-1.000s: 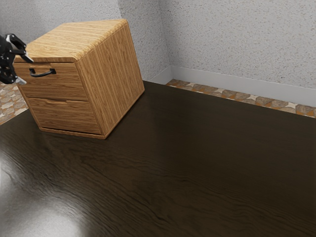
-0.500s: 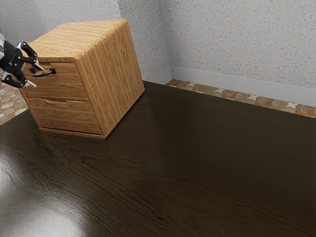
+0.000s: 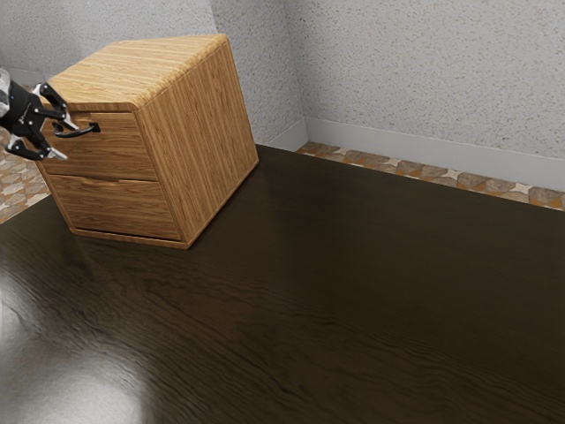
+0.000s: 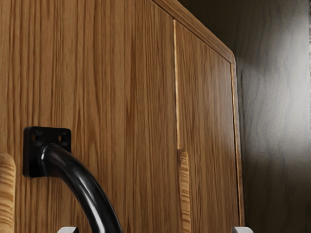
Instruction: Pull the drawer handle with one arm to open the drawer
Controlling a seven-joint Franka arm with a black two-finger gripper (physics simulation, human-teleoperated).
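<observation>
Nearest us, the dark table (image 3: pixel 353 291) runs wide and glossy toward the exterior view's right. The wooden cabinet (image 3: pixel 190 115) stands at the table's far corner, on the exterior view's left, its side edge angled toward us. Our arm comes in level from the exterior view's left edge. Our claw (image 3: pixel 64 135) is spread wide open and grips nothing; its fingers sit above and below the end of the black handle (image 3: pixel 79 131) on the top drawer (image 3: pixel 106 152). That drawer looks flush with the cabinet front, above the lower drawer (image 3: pixel 115 205). From the wrist, the handle (image 4: pixel 77 184) curves off its black mounting plate (image 4: pixel 47 138), passing close beside one fingertip (image 4: pixel 68 229). Behind the cabinet rise speckled walls (image 3: pixel 424 62).
</observation>
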